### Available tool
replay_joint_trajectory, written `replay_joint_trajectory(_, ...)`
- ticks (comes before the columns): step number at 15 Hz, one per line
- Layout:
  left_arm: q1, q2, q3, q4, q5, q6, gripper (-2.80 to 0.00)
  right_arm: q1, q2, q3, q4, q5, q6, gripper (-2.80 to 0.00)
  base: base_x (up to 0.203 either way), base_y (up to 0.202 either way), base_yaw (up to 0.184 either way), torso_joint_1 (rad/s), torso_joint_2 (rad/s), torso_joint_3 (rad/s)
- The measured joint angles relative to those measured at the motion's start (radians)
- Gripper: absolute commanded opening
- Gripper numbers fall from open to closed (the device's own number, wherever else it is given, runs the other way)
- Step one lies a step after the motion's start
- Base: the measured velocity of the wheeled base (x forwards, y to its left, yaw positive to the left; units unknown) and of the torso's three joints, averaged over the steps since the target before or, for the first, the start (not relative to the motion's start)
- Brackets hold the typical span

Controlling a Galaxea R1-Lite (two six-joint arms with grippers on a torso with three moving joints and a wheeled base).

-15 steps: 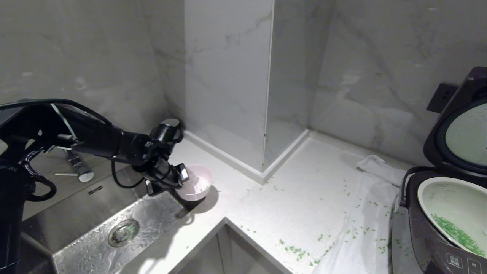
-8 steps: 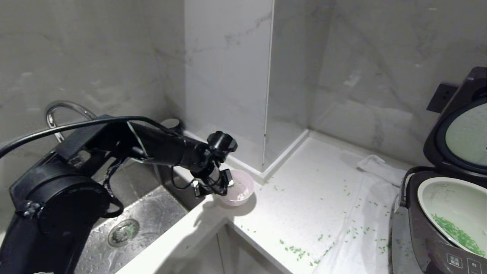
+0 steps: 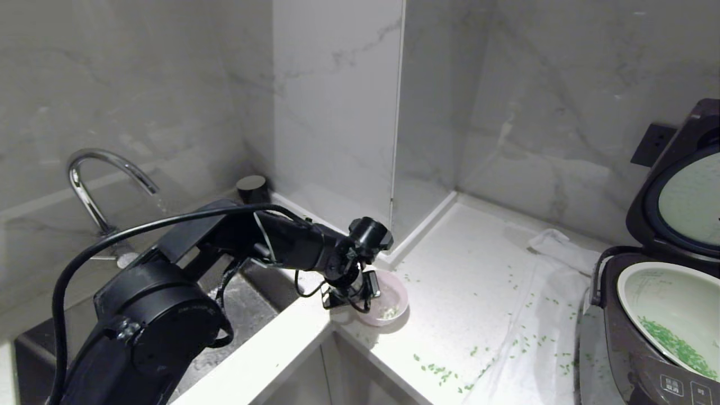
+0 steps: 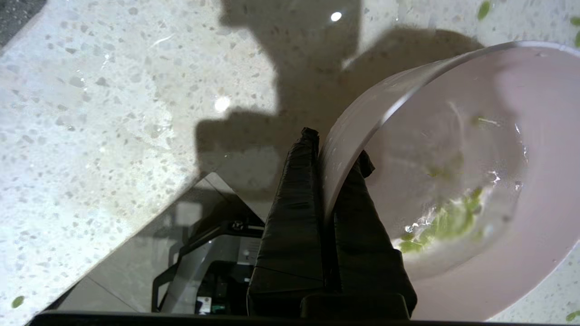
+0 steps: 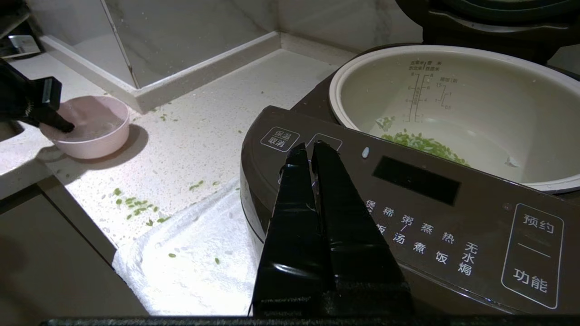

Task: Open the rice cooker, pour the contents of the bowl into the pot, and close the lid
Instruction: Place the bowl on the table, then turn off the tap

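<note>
My left gripper (image 3: 367,288) is shut on the near rim of the small pink bowl (image 3: 391,306), one finger inside and one outside. The bowl sits low over the counter corner beside the sink; whether it touches I cannot tell. A few wet green bits (image 4: 446,222) lie in the bowl (image 4: 534,158), clamped by the left gripper (image 4: 337,146). At the far right stands the rice cooker (image 3: 624,360), its lid (image 3: 683,197) raised and its pot (image 3: 664,292) holding green bits (image 3: 678,347). My right gripper (image 5: 308,147) is shut and empty, in front of the cooker's panel (image 5: 421,213).
A white cloth (image 3: 540,337) lies under and beside the cooker. Loose green bits (image 3: 439,371) are scattered over the counter (image 3: 450,270). The steel sink (image 3: 247,292) and faucet (image 3: 95,174) are on the left. A marble column (image 3: 337,112) juts out behind the bowl.
My left arm has carried the bowl rightward from the sink's edge to the counter corner, nearer the cooker. Cooker and lid are unchanged.
</note>
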State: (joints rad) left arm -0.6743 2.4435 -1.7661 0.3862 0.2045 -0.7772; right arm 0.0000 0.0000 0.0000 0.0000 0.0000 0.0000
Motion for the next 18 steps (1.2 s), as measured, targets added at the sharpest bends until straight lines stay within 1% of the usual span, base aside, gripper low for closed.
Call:
replay_joint_trajectory(3, 0.001, 0.021, -0.028, 0.0, 0.004, -0.008, 0.0, 0.0, 0.0, 0.0, 0.0, 0.0, 0.0, -2.8, 0.0, 0.0, 0.0, 0.0, 0.0, 0.0)
replay_joint_trajectory(7, 0.003, 0.017, -0.035, 0.005, 0.015, -0.01, 0.0, 0.0, 0.0, 0.0, 0.0, 0.0, 0.0, -2.8, 0.0, 0.0, 0.0, 0.0, 0.0, 0.0)
replay_joint_trajectory(9, 0.023, -0.018, -0.025, 0.035, 0.019, -0.012, 0.0, 0.0, 0.0, 0.0, 0.0, 0.0, 0.0, -2.8, 0.0, 0.0, 0.0, 0.0, 0.0, 0.0)
replay_joint_trajectory(11, 0.061, -0.078, -0.007, 0.067, 0.013, -0.011, 0.0, 0.0, 0.0, 0.0, 0.0, 0.0, 0.0, -2.8, 0.0, 0.0, 0.0, 0.0, 0.0, 0.0)
replay_joint_trajectory(14, 0.115, -0.209, 0.077, 0.077, 0.005, -0.008, 0.0, 0.0, 0.0, 0.0, 0.0, 0.0, 0.001, -2.8, 0.0, 0.0, 0.0, 0.0, 0.0, 0.0)
replay_joint_trajectory(16, 0.152, -0.315, 0.175, 0.077, -0.028, -0.005, 0.0, 0.0, 0.0, 0.0, 0.0, 0.0, 0.0, -2.8, 0.0, 0.0, 0.0, 0.0, 0.0, 0.0)
replay_joint_trajectory(18, 0.215, -0.427, 0.315, 0.068, -0.083, 0.018, 0.0, 0.0, 0.0, 0.0, 0.0, 0.0, 0.001, -2.8, 0.0, 0.0, 0.0, 0.0, 0.0, 0.0)
